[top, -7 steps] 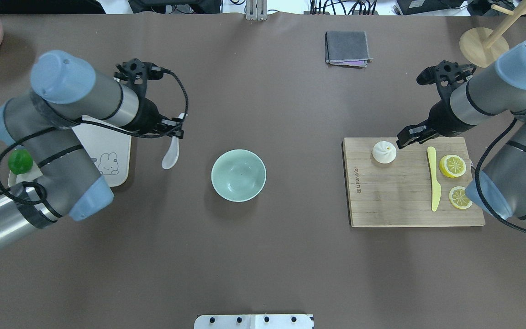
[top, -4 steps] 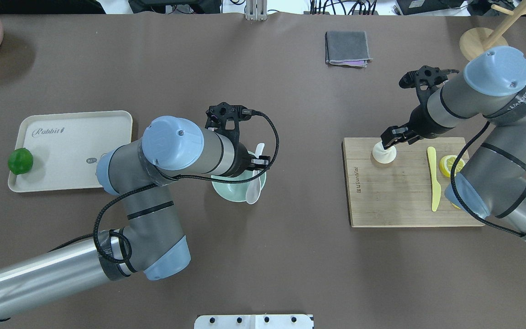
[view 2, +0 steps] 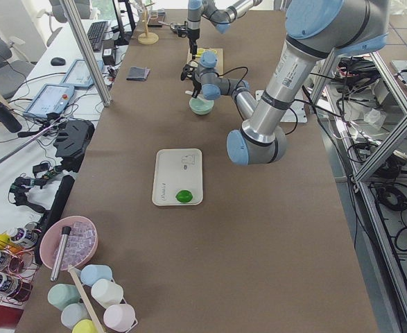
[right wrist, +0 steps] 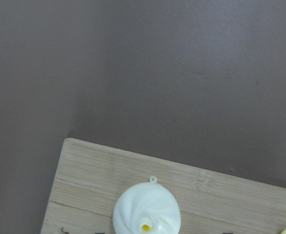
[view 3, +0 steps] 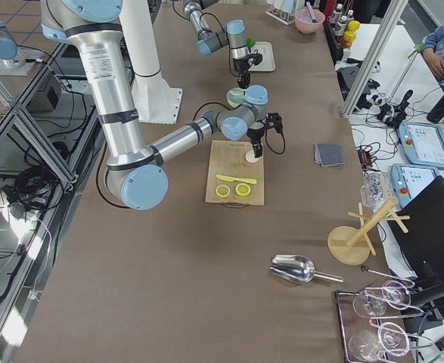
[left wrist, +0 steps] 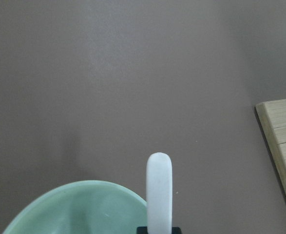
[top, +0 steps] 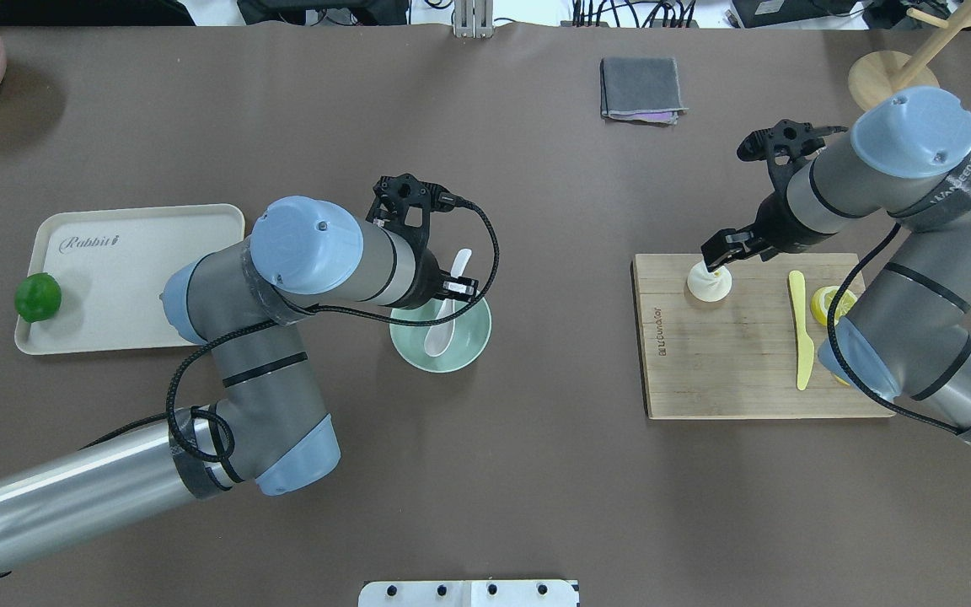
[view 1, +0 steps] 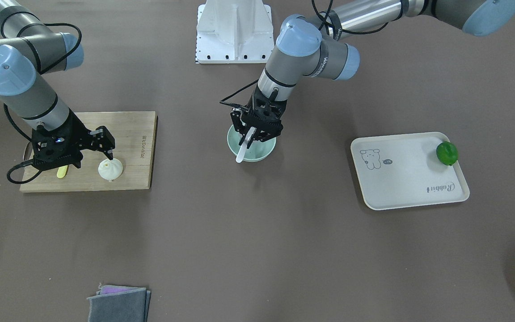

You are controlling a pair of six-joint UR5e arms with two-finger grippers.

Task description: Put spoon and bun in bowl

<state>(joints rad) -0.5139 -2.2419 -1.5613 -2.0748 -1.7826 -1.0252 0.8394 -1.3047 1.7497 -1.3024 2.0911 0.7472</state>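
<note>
The pale mint-green bowl [top: 479, 335] stands mid-table, also in the front view [view 1: 265, 152] and the left wrist view [left wrist: 84, 209]. My left gripper [top: 456, 291] is shut on the white spoon [top: 439, 335], which hangs tilted with its scoop inside the bowl and its handle [left wrist: 159, 190] pointing up and out. The white pleated bun [top: 711, 287] sits on the wooden cutting board [top: 730, 371], also in the right wrist view [right wrist: 146, 214]. My right gripper [top: 720, 257] is open, right over the bun's far edge [view 1: 110, 169].
A yellow plastic knife [top: 802, 337] and lemon slices [top: 831, 303] lie on the board, partly under my right arm. A cream tray [top: 131, 278] with a green lime [top: 37, 297] is at the left. A folded grey cloth [top: 641, 88] and a wooden stand [top: 890, 80] are at the back.
My left arm carried the spoon from beside the tray to the bowl, and its scoop now sits inside. My right gripper moved only slightly and is above the bun's spot.
</note>
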